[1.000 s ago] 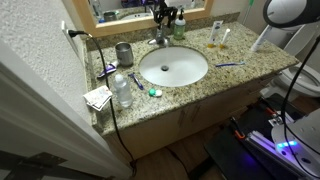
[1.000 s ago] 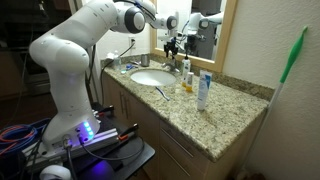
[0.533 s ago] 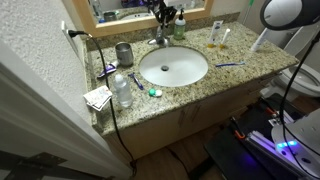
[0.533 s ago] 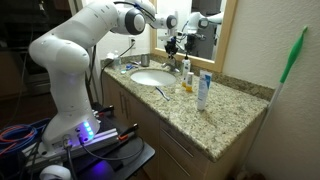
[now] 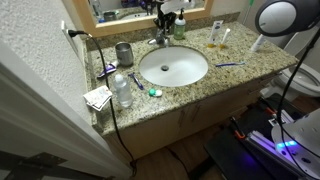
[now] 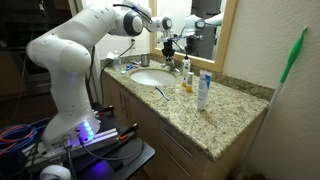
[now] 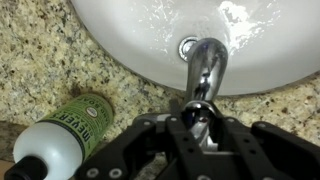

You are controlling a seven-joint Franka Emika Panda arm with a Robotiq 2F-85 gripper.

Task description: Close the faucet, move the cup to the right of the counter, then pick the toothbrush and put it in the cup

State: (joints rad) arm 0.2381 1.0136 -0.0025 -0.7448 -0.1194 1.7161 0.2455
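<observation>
Green soap bottle (image 7: 70, 128), clear water bottle (image 5: 122, 92) — both upright.

Finishes: counter (image 5: 222, 82) beige-brown speckled granite; sink (image 5: 172, 68) white; faucet (image 7: 205, 72) shiny chrome; soap bottle (image 7: 68, 132) green, black cap; cup (image 5: 124, 54) dark grey; toothbrush (image 5: 230, 65) blue.

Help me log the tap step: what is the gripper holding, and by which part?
The gripper appears shut on the faucet, gripping its lever handle just behind the spout; it holds nothing else.
</observation>
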